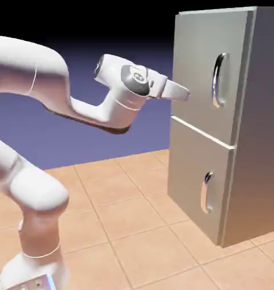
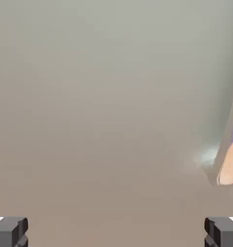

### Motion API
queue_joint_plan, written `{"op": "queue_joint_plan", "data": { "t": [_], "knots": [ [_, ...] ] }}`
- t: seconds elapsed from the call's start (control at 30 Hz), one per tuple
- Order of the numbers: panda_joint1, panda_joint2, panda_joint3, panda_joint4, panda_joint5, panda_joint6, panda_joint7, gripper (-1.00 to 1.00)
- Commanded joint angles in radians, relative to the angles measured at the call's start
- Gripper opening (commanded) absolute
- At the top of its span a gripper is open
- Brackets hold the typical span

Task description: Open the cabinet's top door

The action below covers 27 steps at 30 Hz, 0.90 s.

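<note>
Jaws wide, top door filling hand view

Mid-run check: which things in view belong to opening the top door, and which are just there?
Part of the job:
- cabinet
- top door, shut
- top door's long curved handle
- tool, open, level with the top door, near its left edge, away from the handle

Just there:
- lower door, shut
- lower door's handle
- tiled floor

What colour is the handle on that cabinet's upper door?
Shiny silver, a curved handle set on the grey top door. The exterior view shows it best.
</note>
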Motion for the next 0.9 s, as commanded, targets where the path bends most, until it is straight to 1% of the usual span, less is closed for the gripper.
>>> {"op": "queue_joint_plan", "data": {
  "t": [0.0,0.77,0.87],
  "knots": [
    [0.013,-0.004,-0.013,0.009,-0.044,-0.002,0.035,0.0],
    [0.317,-0.088,-0.32,0.211,-1.044,-0.037,0.85,0.0],
    [0.365,-0.072,-0.359,0.245,-1.092,-0.042,0.89,0.0]
  ]
}}
